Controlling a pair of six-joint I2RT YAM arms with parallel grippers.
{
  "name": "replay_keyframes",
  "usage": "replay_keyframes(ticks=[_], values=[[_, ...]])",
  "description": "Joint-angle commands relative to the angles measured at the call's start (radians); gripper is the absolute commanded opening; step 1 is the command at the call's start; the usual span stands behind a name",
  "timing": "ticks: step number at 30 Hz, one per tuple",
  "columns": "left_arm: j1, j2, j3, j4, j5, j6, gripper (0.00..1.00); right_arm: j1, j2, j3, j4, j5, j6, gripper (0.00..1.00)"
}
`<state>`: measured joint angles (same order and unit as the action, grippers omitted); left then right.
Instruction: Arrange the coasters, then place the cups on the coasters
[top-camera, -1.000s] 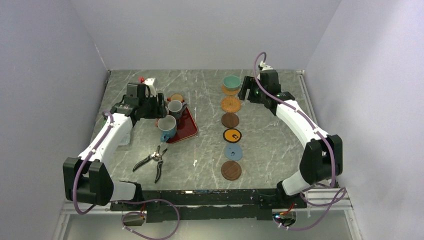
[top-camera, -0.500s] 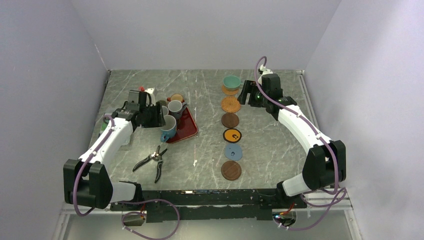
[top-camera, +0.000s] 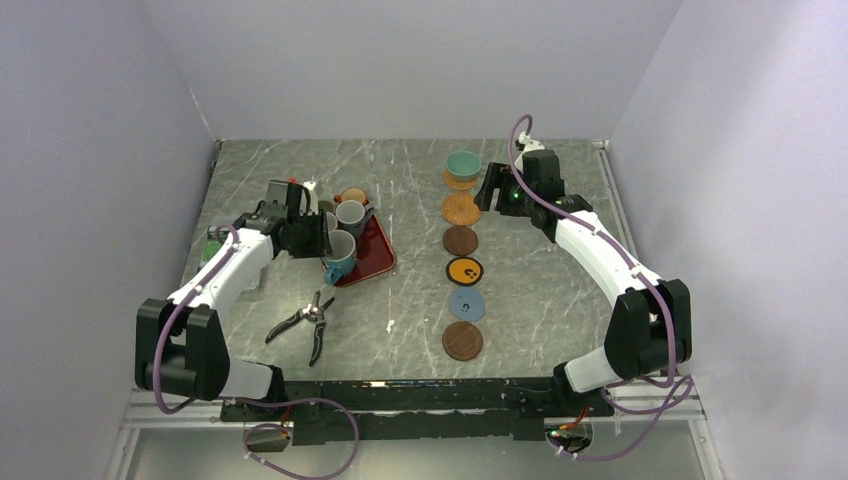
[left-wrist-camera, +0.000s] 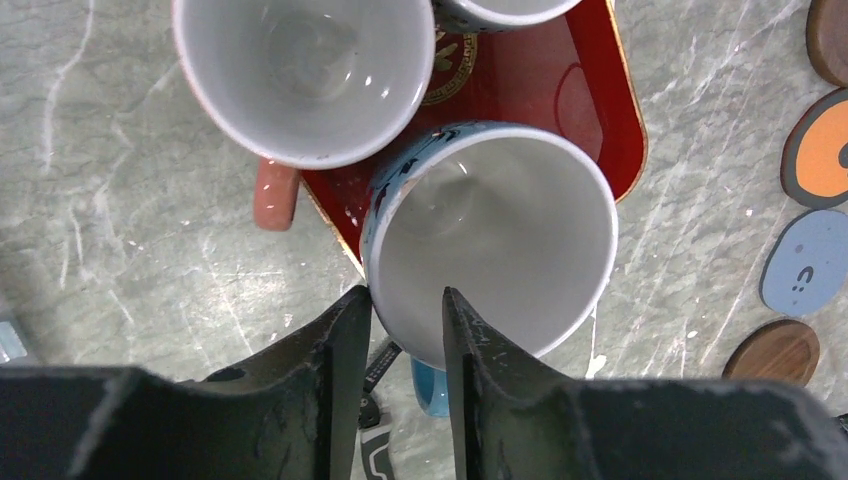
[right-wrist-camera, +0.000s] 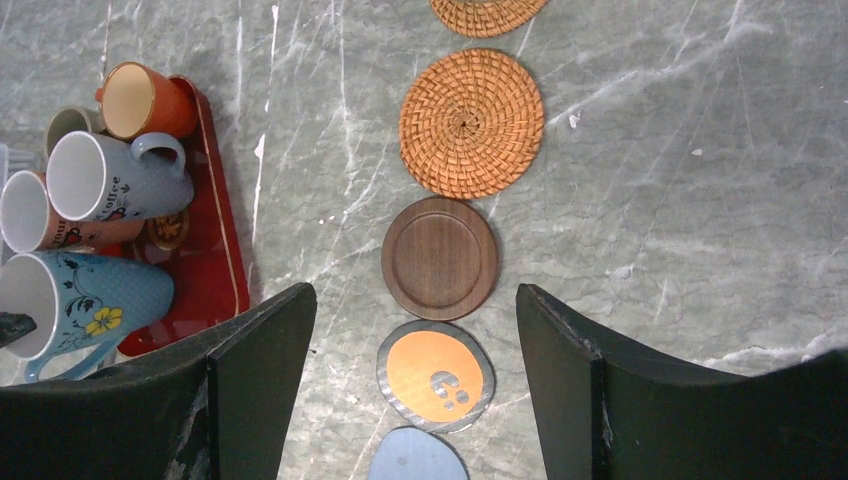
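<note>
Six coasters lie in a line: a woven orange one (top-camera: 460, 180) under the teal cup (top-camera: 463, 162), a second woven one (top-camera: 461, 209), a dark brown (top-camera: 460, 240), a black one with an orange face (top-camera: 465, 270), a blue (top-camera: 466, 304) and a dark brown (top-camera: 463, 340). The blue cup (left-wrist-camera: 500, 230) stands at the red tray's edge. My left gripper (left-wrist-camera: 405, 295) straddles its rim, one finger outside and one inside, a gap still showing. My right gripper (right-wrist-camera: 412, 292) hangs open above the middle coasters, holding nothing.
The red tray (top-camera: 375, 258) also carries a pink-handled white cup (left-wrist-camera: 305, 70), a grey-white cup (top-camera: 350, 213) and an orange-brown cup (top-camera: 354, 196). Black-handled shears (top-camera: 308, 322) lie on the table in front of the tray. Walls close in left, right and behind.
My left gripper has come down onto the blue cup's rim and its jaws have narrowed. The right gripper has drifted slightly and stays open.
</note>
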<state>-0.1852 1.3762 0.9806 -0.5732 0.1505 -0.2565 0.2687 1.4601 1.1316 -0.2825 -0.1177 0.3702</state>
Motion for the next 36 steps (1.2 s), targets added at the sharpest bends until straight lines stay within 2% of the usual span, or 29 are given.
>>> replay_keyframes(ticks=[1,15,17,18,24,26,32,35,36], values=[[-0.028,0.037,0.061,0.001,0.035,0.001,0.35,-0.003,0.001,-0.009,0.045,-0.020,0.006,0.77],[-0.092,0.115,0.182,-0.027,0.010,0.091,0.14,-0.002,-0.018,-0.037,0.054,-0.063,0.017,0.77],[-0.100,0.139,0.212,-0.039,0.025,0.119,0.09,0.002,-0.021,-0.040,0.057,-0.076,0.026,0.77],[-0.104,0.151,0.224,-0.045,0.033,0.137,0.04,0.004,-0.023,-0.041,0.058,-0.080,0.029,0.77],[-0.124,0.191,0.254,-0.053,0.099,0.185,0.03,0.061,-0.019,-0.043,0.060,-0.082,0.041,0.78],[-0.128,0.191,0.259,-0.057,0.097,0.193,0.07,0.094,-0.007,-0.037,0.058,-0.073,0.045,0.78],[-0.136,0.156,0.246,-0.041,0.063,0.185,0.37,0.240,0.052,0.042,0.021,0.006,0.034,0.78],[-0.135,0.119,0.236,-0.024,0.048,0.178,0.42,0.297,0.085,0.083,0.022,0.018,0.042,0.78],[-0.135,0.102,0.227,-0.011,0.043,0.174,0.47,0.316,0.099,0.096,0.020,0.020,0.044,0.77]])
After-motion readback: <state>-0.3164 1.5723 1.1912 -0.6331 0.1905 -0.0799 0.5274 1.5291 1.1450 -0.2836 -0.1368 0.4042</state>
